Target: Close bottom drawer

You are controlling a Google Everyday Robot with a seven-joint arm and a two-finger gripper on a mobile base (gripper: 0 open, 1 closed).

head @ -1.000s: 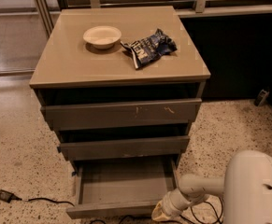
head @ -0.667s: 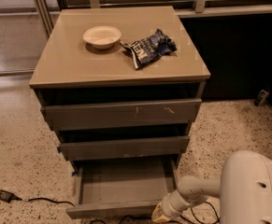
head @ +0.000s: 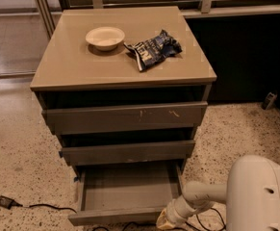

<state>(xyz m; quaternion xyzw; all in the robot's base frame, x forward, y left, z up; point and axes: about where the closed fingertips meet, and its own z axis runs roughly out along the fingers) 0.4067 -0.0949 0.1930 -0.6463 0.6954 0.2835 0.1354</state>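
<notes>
okay, big picture first: the cabinet (head: 125,66) stands square in front of me on the speckled floor, and its bottom drawer (head: 115,217) is pulled well out, box wide and bare inside, slim front down near the lower edge of view. the middle drawer (head: 127,153) above it sits a little proud too, and that's my first worry: if i shove high or at an angle, i could catch that one instead of the one i'm after.

my arm (head: 202,194) reaches in low from the right, and my gripper (head: 164,219) is right at the front right corner of the bottom drawer, down at the frame's edge. whether it's parted or closed up, i can't tell from here, and i can't tell if it's touching the front or just beside it.

here's the real risk, i reckon: pushing from one corner. an off-centre push could skew the box on its runners and jam it halfway. or i slip off the corner past the side and push nothing.

smaller things now. a hard slam could jolt the top, where the bowl (head: 105,37) and the snack bag (head: 154,48) sit near the middle. the cable (head: 43,207) on the floor to the left runs right up to and under the open drawer, so maybe a little trouble there.
</notes>
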